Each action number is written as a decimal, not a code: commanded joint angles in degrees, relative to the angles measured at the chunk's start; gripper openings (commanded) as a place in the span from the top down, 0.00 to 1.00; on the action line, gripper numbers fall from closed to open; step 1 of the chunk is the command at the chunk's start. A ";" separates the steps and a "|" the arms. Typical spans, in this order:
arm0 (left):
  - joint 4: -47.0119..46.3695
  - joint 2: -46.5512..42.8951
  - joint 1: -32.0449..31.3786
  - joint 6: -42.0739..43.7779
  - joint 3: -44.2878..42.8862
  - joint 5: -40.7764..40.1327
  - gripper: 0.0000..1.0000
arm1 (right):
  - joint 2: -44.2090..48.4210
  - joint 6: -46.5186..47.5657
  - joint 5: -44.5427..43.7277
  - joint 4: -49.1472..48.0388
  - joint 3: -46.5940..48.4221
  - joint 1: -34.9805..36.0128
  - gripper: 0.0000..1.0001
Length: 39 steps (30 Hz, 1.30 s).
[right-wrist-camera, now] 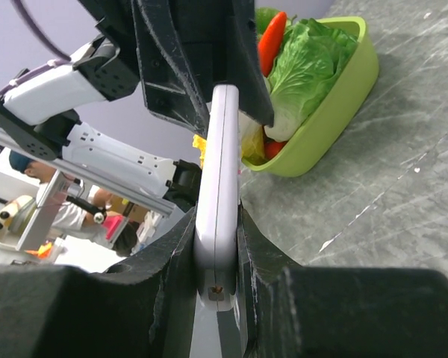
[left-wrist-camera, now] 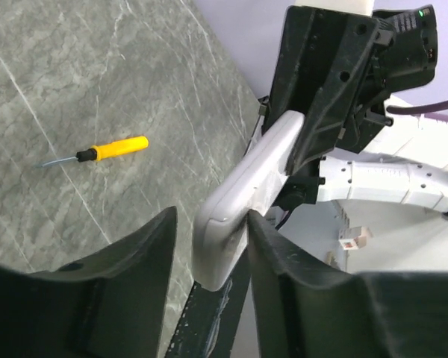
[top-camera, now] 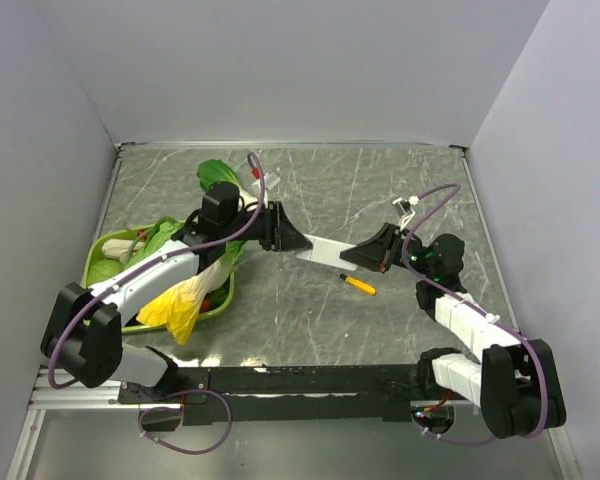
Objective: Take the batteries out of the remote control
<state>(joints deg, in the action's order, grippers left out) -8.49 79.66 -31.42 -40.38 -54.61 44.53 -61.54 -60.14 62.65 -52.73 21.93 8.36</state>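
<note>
The white remote control (top-camera: pixel 322 252) hangs in the air between my two grippers over the middle of the table. My right gripper (top-camera: pixel 358 256) is shut on its right end; in the right wrist view both fingers press the remote's (right-wrist-camera: pixel 219 186) flat sides around the gripper point (right-wrist-camera: pixel 216 227). My left gripper (top-camera: pixel 288 240) is round the left end; in the left wrist view the remote (left-wrist-camera: pixel 246 179) rests against one finger (left-wrist-camera: pixel 284 261) with a gap to the other, so the jaws stand open (left-wrist-camera: pixel 211 218). No batteries are in view.
A yellow-orange screwdriver (top-camera: pixel 358 285) lies on the table just below the remote; it also shows in the left wrist view (left-wrist-camera: pixel 110 148). A green basket (top-camera: pixel 107 242) of lettuce and vegetables stands at the left, under the left arm.
</note>
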 commanded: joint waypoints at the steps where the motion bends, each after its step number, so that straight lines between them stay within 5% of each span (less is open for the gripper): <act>1: 2.51 -0.29 -0.22 4.34 -1.99 -3.48 0.65 | 0.63 -0.33 0.54 -4.40 -0.49 -0.19 1.00; 7: 10.14 -0.82 -0.13 9.35 -4.71 -4.02 0.63 | 0.98 1.51 0.80 -0.90 -0.05 -0.62 1.00; 12: 12.80 -0.20 -0.13 11.73 -5.86 -4.02 0.80 | 1.60 1.87 1.86 0.44 -0.22 -1.59 1.00; 22: 14.20 0.76 -0.05 13.57 -6.39 0.03 0.85 | 2.30 0.64 5.02 -1.85 -0.93 -4.49 1.00; 34: 13.41 0.32 0.31 14.01 -6.39 4.07 0.76 | 2.04 -2.26 7.22 -6.06 -2.16 -6.69 1.00; 39: 15.52 0.67 0.31 15.42 -7.70 4.68 0.80 | 1.34 -3.84 7.92 -8.18 -1.98 -6.78 1.00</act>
<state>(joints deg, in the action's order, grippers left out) 3.55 80.51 -33.01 -28.88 -60.14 49.95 -60.45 -61.73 70.30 -54.59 20.12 3.62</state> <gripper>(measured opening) 0.273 0.287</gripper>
